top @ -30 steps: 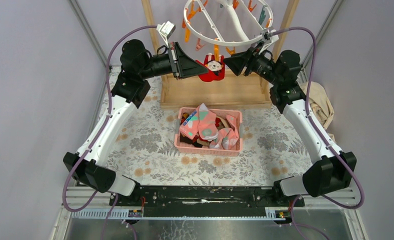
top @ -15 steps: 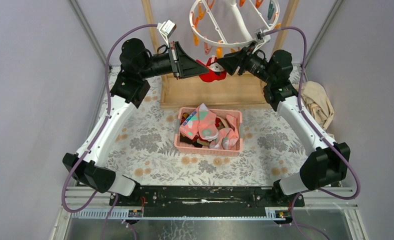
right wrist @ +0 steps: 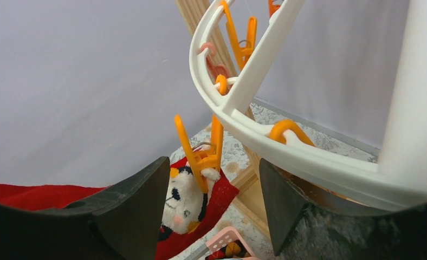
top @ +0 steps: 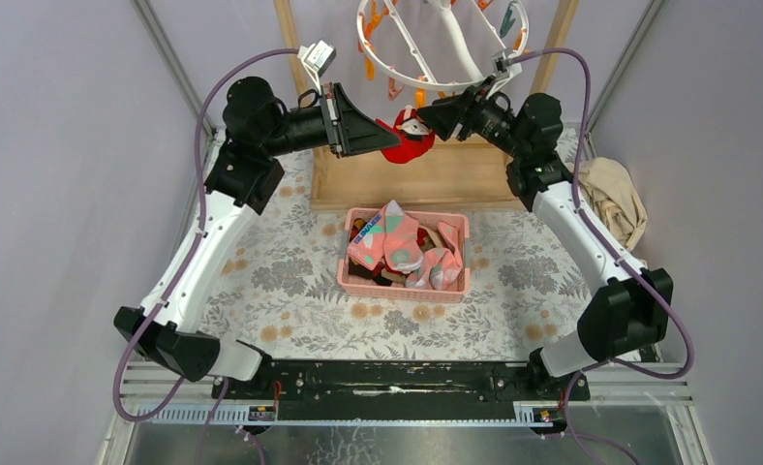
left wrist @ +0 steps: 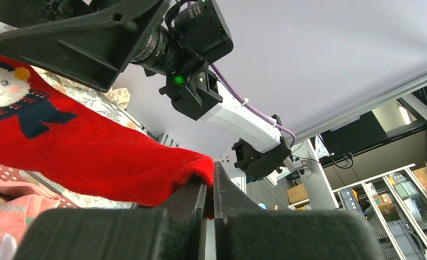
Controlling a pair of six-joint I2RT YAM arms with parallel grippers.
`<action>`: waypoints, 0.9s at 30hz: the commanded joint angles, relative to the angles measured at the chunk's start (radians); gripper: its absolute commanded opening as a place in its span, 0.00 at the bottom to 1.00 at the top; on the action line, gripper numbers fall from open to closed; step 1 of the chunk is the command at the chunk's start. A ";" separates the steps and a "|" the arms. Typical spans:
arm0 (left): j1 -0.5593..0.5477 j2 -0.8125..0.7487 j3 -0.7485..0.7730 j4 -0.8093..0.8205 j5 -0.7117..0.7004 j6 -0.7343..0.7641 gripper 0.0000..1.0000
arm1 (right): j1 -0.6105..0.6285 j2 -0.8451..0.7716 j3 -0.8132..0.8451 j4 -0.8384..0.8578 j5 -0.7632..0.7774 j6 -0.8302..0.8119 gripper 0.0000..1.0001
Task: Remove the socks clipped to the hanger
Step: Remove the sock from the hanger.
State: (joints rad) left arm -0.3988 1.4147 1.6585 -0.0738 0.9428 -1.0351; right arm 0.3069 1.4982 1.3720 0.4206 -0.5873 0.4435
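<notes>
Left gripper (left wrist: pixel 210 181): clamped shut on the toe end of the red sock (left wrist: pixel 92 146), with only a thin fold of fabric in the bite.
Right gripper (right wrist: pixel 211 174): jaws wide, one finger on each side of the orange clip (right wrist: pixel 200 151). I see neither pad pressing it yet.
Red sock: its cuff end is pinched in that clip and hangs under the near rim of the hanger (right wrist: pixel 230 116). The sock spans from there to my left grip, above the wooden frame (top: pixel 407 184) at the far edge of the table (top: pixel 290 291).
Risk, clip: it dangles freely. If I close off-centre, I judge it will swing aside or get squeezed at the wrong end and stay shut.
Risk, pull: if the left arm hauls before the clip opens, the hanger will likely tilt and swing, or the toe will slip out of that thin bite.
Risk, hanger: my right finger sits close under the ring, so a small lift could knock it.
Risk, drop: the pink basket (top: pixel 397 288) stands nearer the table's middle, so a sock let go here would land on the frame's base instead.
</notes>
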 commanded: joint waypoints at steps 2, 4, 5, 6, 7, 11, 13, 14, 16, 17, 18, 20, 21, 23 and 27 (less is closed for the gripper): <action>-0.006 -0.032 0.038 -0.020 0.016 0.025 0.07 | 0.006 0.011 0.053 0.085 0.012 0.024 0.70; -0.006 -0.036 0.036 -0.021 0.016 0.027 0.07 | 0.007 0.016 0.052 0.098 0.009 0.033 0.70; -0.006 -0.038 0.034 -0.021 0.016 0.026 0.07 | 0.006 0.022 0.053 0.107 0.006 0.038 0.70; -0.006 -0.040 0.034 -0.021 0.016 0.026 0.07 | 0.006 0.026 0.053 0.117 0.003 0.046 0.70; -0.006 -0.042 0.030 -0.021 0.017 0.027 0.07 | 0.006 0.031 0.051 0.129 0.000 0.054 0.70; -0.006 -0.052 0.015 -0.024 0.021 0.029 0.07 | 0.006 0.052 0.047 0.190 -0.011 0.106 0.72; -0.005 -0.060 0.005 -0.025 0.022 0.029 0.07 | 0.007 0.065 0.048 0.221 -0.021 0.132 0.72; -0.006 -0.066 -0.003 -0.027 0.022 0.031 0.07 | 0.006 0.071 0.049 0.231 -0.024 0.141 0.72; -0.006 -0.074 -0.020 -0.028 0.022 0.033 0.07 | 0.008 0.079 0.047 0.253 -0.026 0.159 0.72; -0.006 -0.080 -0.028 -0.028 0.022 0.033 0.07 | 0.007 0.082 0.046 0.261 -0.025 0.165 0.72; -0.006 -0.085 -0.036 -0.028 0.023 0.033 0.07 | 0.008 0.084 0.043 0.272 -0.026 0.172 0.72; -0.006 -0.098 -0.058 -0.028 0.025 0.036 0.07 | 0.008 0.085 0.035 0.296 -0.022 0.184 0.72; -0.006 -0.107 -0.070 -0.029 0.023 0.037 0.07 | 0.007 0.082 0.029 0.302 -0.018 0.184 0.72; -0.006 -0.121 -0.103 -0.028 0.022 0.037 0.07 | 0.008 0.077 0.017 0.318 -0.012 0.186 0.73; -0.006 -0.139 -0.137 -0.028 0.024 0.038 0.07 | 0.009 0.074 0.000 0.357 -0.009 0.205 0.73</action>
State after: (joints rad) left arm -0.3988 1.3048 1.5486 -0.1112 0.9432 -1.0100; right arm 0.3073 1.5944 1.3716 0.6495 -0.5953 0.6235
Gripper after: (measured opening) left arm 0.074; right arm 0.723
